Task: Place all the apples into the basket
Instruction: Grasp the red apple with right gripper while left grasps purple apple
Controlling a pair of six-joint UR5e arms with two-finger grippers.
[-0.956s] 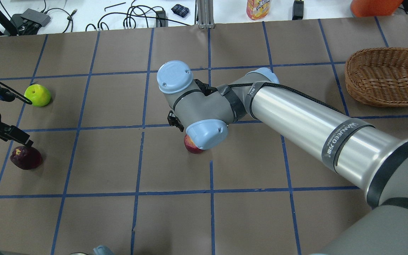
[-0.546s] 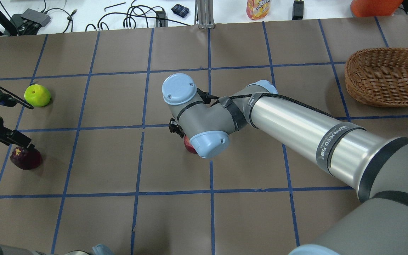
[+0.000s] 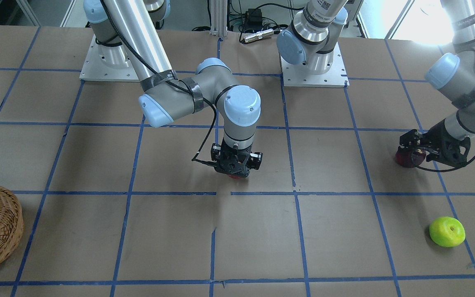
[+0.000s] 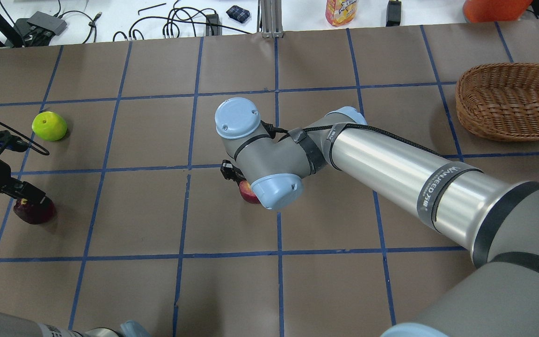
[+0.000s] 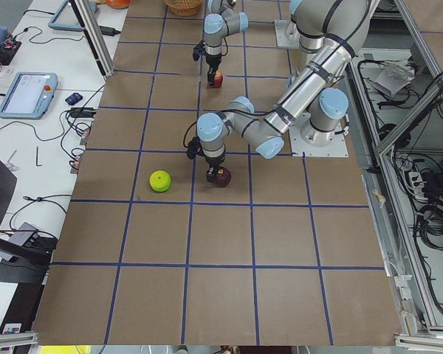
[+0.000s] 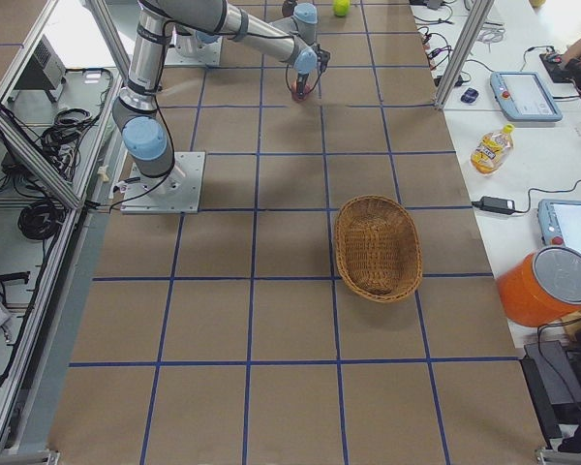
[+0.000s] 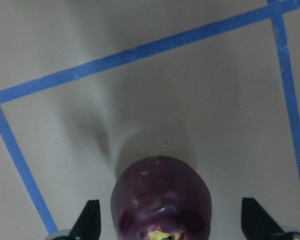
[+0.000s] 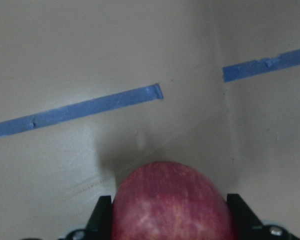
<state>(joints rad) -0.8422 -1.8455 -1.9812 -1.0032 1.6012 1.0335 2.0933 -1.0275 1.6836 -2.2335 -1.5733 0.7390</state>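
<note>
Apples lie apart on the table [image 4: 344,281], and none is in the basket [image 4: 498,126], which sits by the far right corner. The red apple [image 8: 170,182] rests near the middle of the table, under the right arm's wrist. The right gripper [image 8: 169,206] is down over it, one finger on each side. The fingers [image 8: 104,212] look pressed flush against the fruit, though the wrist view is too dim to be sure of firm contact. The maroon apple [image 7: 160,192] sits close to the left edge. The left gripper [image 7: 171,212] straddles it with its jaws wide, a clear gap of table showing between each fingertip and the skin, so it grips nothing. The green apple [image 4: 49,126] lies alone near the left edge, farther from the robot than the maroon one.
</note>
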